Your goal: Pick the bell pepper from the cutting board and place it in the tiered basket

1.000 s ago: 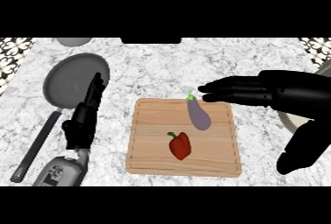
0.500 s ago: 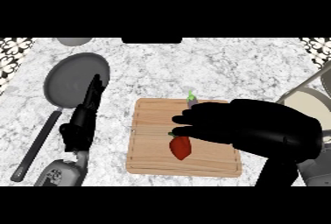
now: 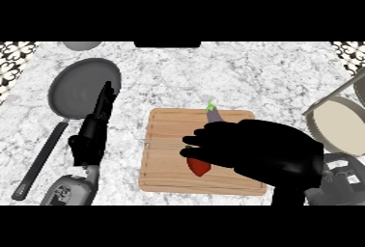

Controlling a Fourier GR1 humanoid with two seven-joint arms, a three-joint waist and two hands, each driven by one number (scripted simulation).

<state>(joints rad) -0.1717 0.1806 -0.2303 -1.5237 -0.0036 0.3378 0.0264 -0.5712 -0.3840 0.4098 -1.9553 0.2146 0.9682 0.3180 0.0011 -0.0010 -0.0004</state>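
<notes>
Marble counter point(image 3: 235, 77) fills the head view, with the wooden cutting board point(image 3: 165, 144) as the landmark near its middle; the right hand point(image 3: 264, 152) hangs over the board's right half, covering much of it, its fingers point(image 3: 203, 140) stretched out to the left, nearly straight, over the red bell pepper point(image 3: 199, 167); whether they actually touch or pinch the pepper cannot be told, since only the pepper's lower tip shows beneath them, on the board left of centre; a purple eggplant point(image 3: 214, 114) with a green stem peeks out at the board's top edge, just above the hand; the left hand point(image 3: 96, 123) rests left of the board, fingers straight and together, pointing up over a grey frying pan point(image 3: 82, 89); right of the board stands the tiered basket point(image 3: 339, 125), partly cut by the frame.
</notes>
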